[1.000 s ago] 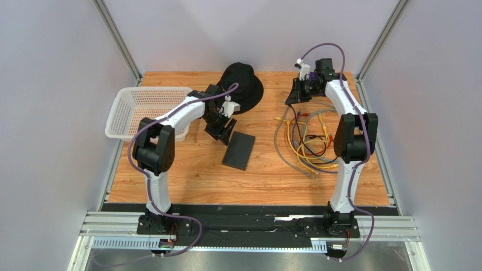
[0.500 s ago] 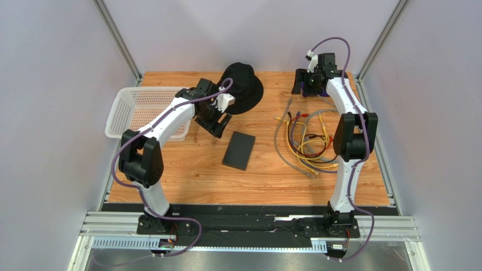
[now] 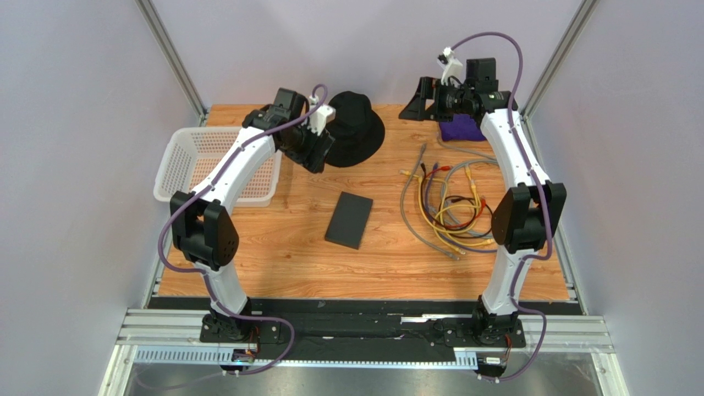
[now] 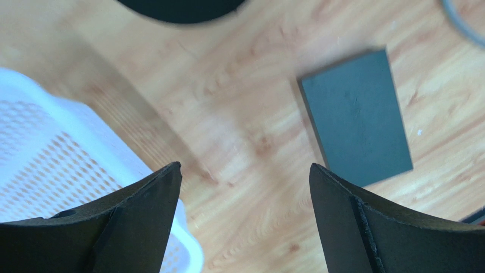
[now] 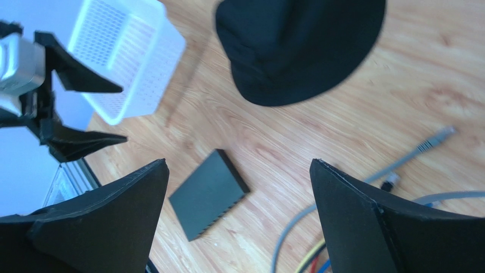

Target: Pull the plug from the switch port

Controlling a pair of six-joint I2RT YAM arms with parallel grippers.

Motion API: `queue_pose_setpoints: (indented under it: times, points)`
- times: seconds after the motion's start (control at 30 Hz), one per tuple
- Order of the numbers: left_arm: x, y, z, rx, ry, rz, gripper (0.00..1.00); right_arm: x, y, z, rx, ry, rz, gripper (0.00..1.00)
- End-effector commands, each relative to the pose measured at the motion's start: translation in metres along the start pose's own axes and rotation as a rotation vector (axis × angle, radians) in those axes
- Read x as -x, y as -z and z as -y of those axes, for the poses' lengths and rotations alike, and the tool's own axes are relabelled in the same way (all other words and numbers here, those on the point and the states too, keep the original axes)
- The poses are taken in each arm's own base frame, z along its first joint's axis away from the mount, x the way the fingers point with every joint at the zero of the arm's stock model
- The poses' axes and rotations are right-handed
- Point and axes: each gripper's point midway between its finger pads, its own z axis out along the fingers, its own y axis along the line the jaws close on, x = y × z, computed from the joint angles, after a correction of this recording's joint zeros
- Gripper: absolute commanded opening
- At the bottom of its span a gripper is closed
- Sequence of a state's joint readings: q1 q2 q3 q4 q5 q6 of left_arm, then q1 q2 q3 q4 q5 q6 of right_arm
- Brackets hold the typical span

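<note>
The switch (image 3: 349,219) is a flat matte-black box lying on the wooden table, also seen in the left wrist view (image 4: 356,116) and the right wrist view (image 5: 208,193). No cable enters its ribbed socket edge. A grey cable's plug (image 5: 435,138) lies on the wood well right of the switch (image 3: 424,149). My left gripper (image 3: 321,153) hangs open above the table between the basket and the hat, nothing between its fingers (image 4: 245,168). My right gripper (image 3: 413,109) is raised at the back, open and empty (image 5: 239,165).
A black bucket hat (image 3: 355,128) lies at the back centre. A white mesh basket (image 3: 216,165) stands at the left. Several coloured cables (image 3: 450,210) are tangled on the right. A purple cloth (image 3: 461,128) sits at the back right.
Both arms have lifted and drawn back toward the far side. The left gripper left the switch's corner and opened wider. The right gripper rose off the cables and opened.
</note>
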State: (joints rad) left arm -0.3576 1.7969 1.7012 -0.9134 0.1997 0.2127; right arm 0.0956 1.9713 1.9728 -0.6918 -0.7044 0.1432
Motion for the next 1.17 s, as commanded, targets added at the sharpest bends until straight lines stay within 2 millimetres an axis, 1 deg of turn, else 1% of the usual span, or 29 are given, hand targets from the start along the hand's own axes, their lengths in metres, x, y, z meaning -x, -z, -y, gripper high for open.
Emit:
queue_pose_setpoints:
  times: [0.0, 0.03, 0.07, 0.1, 0.13, 0.17, 0.2, 0.23, 0.27, 0.3, 0.33, 0.37, 0.4, 0.43, 0.47, 0.53, 0.57, 0.6, 0.63, 0.7, 0.73, 0.8, 0.9, 1.0, 1.13]
  points:
    - [0.062, 0.044, -0.016, 0.087, -0.085, 0.155, 0.91, 0.046, 0.040, -0.054, 0.023, 0.086, 0.129, 1.00]
    - [0.070, 0.049, -0.020, 0.103, -0.103, 0.169, 0.91, 0.053, 0.044, -0.037, -0.106, 0.077, 0.155, 1.00]
    - [0.089, 0.067, -0.024, 0.133, -0.126, 0.227, 0.92, 0.065, 0.051, -0.031, -0.184, 0.089, 0.195, 1.00]
    - [0.098, 0.075, -0.029, 0.161, -0.146, 0.251, 0.93, 0.067, 0.053, -0.023, -0.261, 0.096, 0.206, 1.00]
    - [0.107, 0.084, -0.032, 0.184, -0.157, 0.279, 0.93, 0.075, 0.060, -0.001, -0.416, 0.099, 0.240, 1.00]
    - [0.124, 0.100, -0.036, 0.219, -0.161, 0.343, 0.95, 0.083, 0.066, 0.005, -0.489, 0.110, 0.266, 1.00]
    - [0.130, 0.108, -0.042, 0.258, -0.151, 0.364, 0.95, 0.079, 0.066, 0.008, -0.550, 0.112, 0.255, 1.00]
    - [0.136, 0.117, -0.045, 0.282, -0.138, 0.393, 0.96, 0.080, 0.071, 0.026, -0.669, 0.114, 0.258, 1.00]
    - [0.144, 0.125, -0.047, 0.303, -0.104, 0.436, 0.99, 0.078, 0.073, 0.030, -0.703, 0.109, 0.250, 1.00]
    - [0.145, 0.129, -0.052, 0.331, -0.080, 0.447, 0.99, 0.068, 0.070, 0.034, -0.725, 0.099, 0.215, 1.00]
    - [0.146, 0.135, -0.051, 0.334, -0.064, 0.467, 0.99, 0.063, 0.069, 0.034, -0.725, 0.094, 0.202, 1.00]
    - [0.144, 0.131, -0.049, 0.324, -0.037, 0.468, 0.99, 0.057, 0.068, 0.035, -0.722, 0.086, 0.189, 1.00]
    - [0.142, 0.130, -0.049, 0.323, -0.024, 0.466, 0.99, 0.040, 0.060, 0.041, -0.724, 0.072, 0.146, 1.00]
    - [0.136, 0.125, -0.053, 0.340, -0.004, 0.447, 0.99, 0.037, 0.062, 0.039, -0.721, 0.064, 0.148, 1.00]
    - [0.127, 0.114, -0.053, 0.332, 0.026, 0.415, 0.99, 0.029, 0.059, 0.039, -0.720, 0.059, 0.130, 1.00]
    - [0.116, 0.105, -0.053, 0.339, 0.040, 0.378, 0.99, 0.016, 0.054, 0.038, -0.723, 0.066, 0.102, 1.00]
    - [0.106, 0.094, -0.052, 0.333, 0.036, 0.343, 0.99, 0.014, 0.053, 0.037, -0.726, 0.075, 0.100, 1.00]
    - [0.103, 0.097, -0.052, 0.341, 0.038, 0.345, 0.99, 0.014, 0.052, 0.034, -0.726, 0.091, 0.103, 1.00]
    - [0.097, 0.094, -0.052, 0.347, 0.049, 0.330, 0.99, 0.012, 0.052, 0.033, -0.730, 0.098, 0.100, 1.00]
    - [0.096, 0.102, -0.060, 0.403, 0.062, 0.344, 0.99, 0.013, 0.052, 0.031, -0.739, 0.118, 0.105, 1.00]
    - [0.094, 0.103, -0.064, 0.427, 0.067, 0.340, 0.99, 0.014, 0.051, 0.031, -0.746, 0.129, 0.105, 1.00]
    - [0.093, 0.111, -0.077, 0.499, 0.068, 0.344, 0.99, 0.016, 0.052, 0.030, -0.751, 0.150, 0.107, 1.00]
    - [0.091, 0.113, -0.091, 0.534, 0.094, 0.340, 0.99, 0.016, 0.049, 0.030, -0.745, 0.170, 0.098, 1.00]
    - [0.090, 0.110, -0.093, 0.527, 0.099, 0.334, 0.99, 0.011, 0.045, 0.030, -0.734, 0.162, 0.084, 1.00]
    - [0.091, 0.103, -0.087, 0.482, 0.104, 0.332, 0.99, 0.009, 0.040, 0.027, -0.711, 0.165, 0.073, 1.00]
